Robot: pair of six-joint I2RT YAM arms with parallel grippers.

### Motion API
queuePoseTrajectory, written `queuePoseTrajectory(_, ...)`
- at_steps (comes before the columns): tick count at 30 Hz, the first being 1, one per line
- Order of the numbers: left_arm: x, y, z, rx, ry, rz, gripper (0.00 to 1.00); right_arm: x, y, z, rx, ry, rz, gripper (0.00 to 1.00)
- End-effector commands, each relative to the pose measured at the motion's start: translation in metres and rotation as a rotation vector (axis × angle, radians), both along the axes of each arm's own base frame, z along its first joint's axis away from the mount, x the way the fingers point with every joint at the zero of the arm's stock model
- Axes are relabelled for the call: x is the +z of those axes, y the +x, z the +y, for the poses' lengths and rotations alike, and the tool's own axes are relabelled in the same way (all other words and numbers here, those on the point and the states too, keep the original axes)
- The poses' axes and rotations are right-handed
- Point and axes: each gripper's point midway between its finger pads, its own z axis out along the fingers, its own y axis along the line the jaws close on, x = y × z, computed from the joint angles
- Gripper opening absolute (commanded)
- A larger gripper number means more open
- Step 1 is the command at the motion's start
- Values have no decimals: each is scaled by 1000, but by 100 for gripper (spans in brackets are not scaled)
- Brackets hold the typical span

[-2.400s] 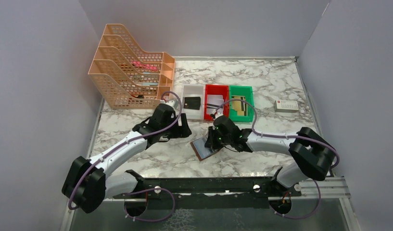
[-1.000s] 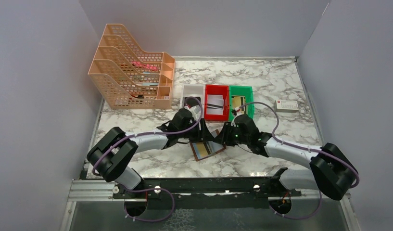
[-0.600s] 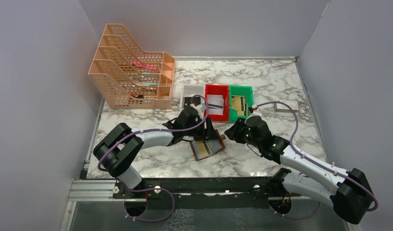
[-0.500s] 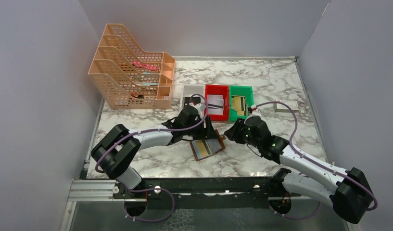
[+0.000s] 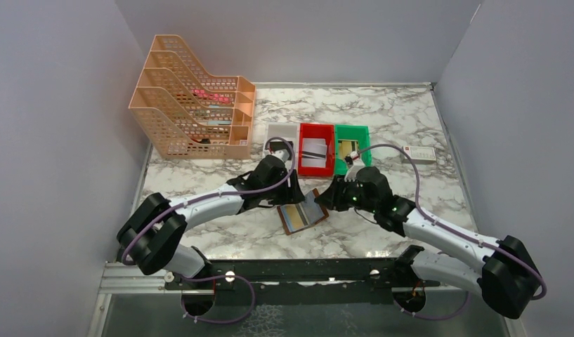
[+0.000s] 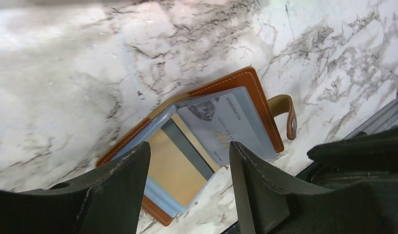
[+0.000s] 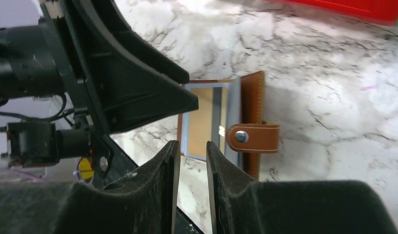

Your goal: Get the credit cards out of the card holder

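Note:
The card holder [image 5: 302, 217] lies open on the marble, brown with pale blue sleeves [image 6: 160, 202]. A gold credit card [image 6: 175, 168] sits in one sleeve and a grey credit card [image 6: 218, 122] in the other. The closing tab [image 7: 253, 137] sticks out on the holder's right side. My left gripper [image 5: 296, 191] hovers over the holder's far edge, open, and the left wrist view [image 6: 189, 146] shows nothing between its fingers. My right gripper [image 5: 326, 199] is at the holder's right edge near the tab. Its jaws [image 7: 191, 146] stand a narrow gap apart with nothing in them.
A white bin [image 5: 278, 132], a red bin [image 5: 314, 130] holding pale cards and a green bin [image 5: 362, 149] holding gold cards stand just behind the grippers. An orange mesh file rack [image 5: 192, 105] is at the back left and a small white box [image 5: 419, 153] at the right.
My right gripper has moved right to the holder's tab side and its jaws have opened a little. My left gripper has moved a little to the right and closed somewhat.

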Motion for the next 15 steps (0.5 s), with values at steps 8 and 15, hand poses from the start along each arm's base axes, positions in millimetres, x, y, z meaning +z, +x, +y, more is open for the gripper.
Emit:
queuePoseTrajectory(8, 6, 4, 37, 129, 99, -60, 60, -11, -21, 41, 322, 17, 57, 30)
queuePoseTrajectory(15, -1, -5, 31, 75, 81, -24, 59, -42, -12, 41, 322, -100, 126, 32)
